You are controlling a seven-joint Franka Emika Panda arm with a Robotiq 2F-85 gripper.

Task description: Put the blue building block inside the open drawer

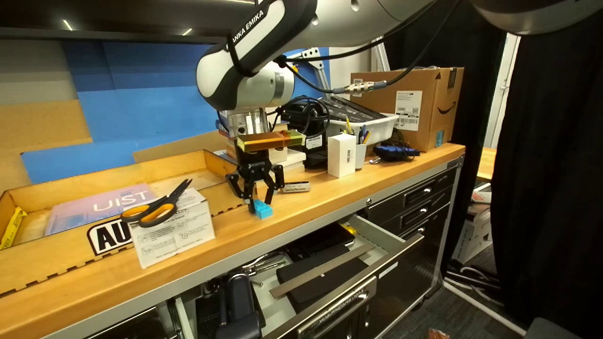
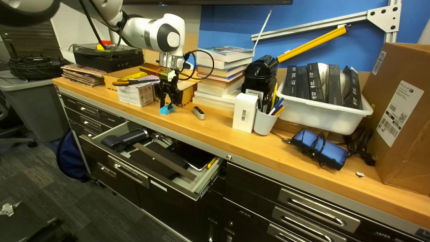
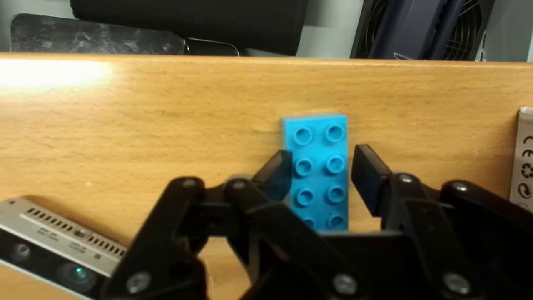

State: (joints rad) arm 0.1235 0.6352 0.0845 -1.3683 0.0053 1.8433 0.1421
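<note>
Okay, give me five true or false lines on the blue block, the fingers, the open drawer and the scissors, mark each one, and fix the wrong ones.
1. The blue building block lies on the wooden worktop, with the fingers on either side of it in the wrist view. True.
2. The open drawer is pulled out from under the worktop. True.
3. The fingers are clamped on the block. False: they stand open, with a gap showing at one side.
4. Scissors rest on a white box. True.
5. The drawer holds nothing. False: it has a long flat strip among its contents.
</note>
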